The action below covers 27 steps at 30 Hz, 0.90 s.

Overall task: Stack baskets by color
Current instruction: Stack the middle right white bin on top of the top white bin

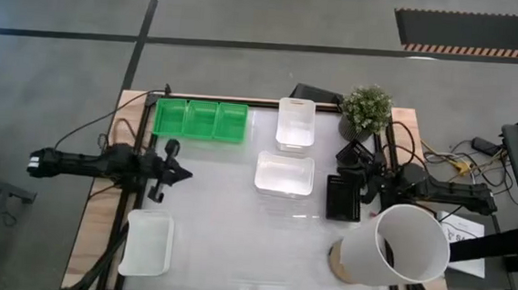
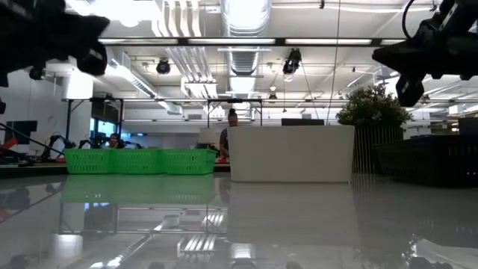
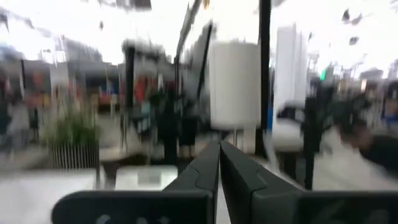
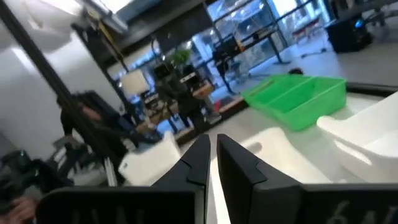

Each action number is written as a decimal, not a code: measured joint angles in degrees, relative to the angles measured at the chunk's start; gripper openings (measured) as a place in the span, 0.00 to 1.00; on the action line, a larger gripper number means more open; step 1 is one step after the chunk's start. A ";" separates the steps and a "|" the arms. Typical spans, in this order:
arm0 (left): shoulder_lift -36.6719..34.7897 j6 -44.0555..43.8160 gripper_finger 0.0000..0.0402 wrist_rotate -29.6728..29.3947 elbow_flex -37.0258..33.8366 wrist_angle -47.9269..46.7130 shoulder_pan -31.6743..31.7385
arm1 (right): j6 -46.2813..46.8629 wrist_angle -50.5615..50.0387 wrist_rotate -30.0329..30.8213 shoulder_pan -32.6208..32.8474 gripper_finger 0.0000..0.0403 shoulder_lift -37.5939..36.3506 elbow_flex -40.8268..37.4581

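Observation:
Three bright green baskets (image 1: 201,120) (image 2: 138,161) (image 4: 298,99) sit side by side at the table's far left. Translucent white baskets rest on their bases at the far middle (image 1: 296,123), the centre (image 1: 284,174) (image 2: 291,153) and the near left corner (image 1: 148,244). A black mesh basket (image 1: 343,197) (image 2: 433,161) stands right of centre. My left gripper (image 1: 187,172) (image 3: 219,149) hovers shut over the table's left part, touching nothing. My right gripper (image 1: 342,157) (image 4: 210,142) hovers shut just beyond the black basket, its fingers empty.
A large white cylinder (image 1: 396,246) stands upright at the near right corner. A potted green plant (image 1: 366,111) (image 2: 370,108) stands at the far right. Cables hang off the table's right side. Bare tabletop lies between the centre white basket and the near edge.

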 joint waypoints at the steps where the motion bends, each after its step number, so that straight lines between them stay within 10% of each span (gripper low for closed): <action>1: 0.00 -0.06 0.00 0.00 0.00 2.54 0.00 | 0.13 0.58 0.01 -0.02 0.06 -0.02 0.02; 13: 1.74 2.41 0.00 -3.75 0.14 23.82 -0.02 | -9.73 8.30 0.46 -0.68 0.06 4.26 2.49; 27: 16.78 -0.53 0.00 -12.15 9.45 26.97 0.02 | -25.09 8.23 7.50 -1.01 0.06 26.56 25.32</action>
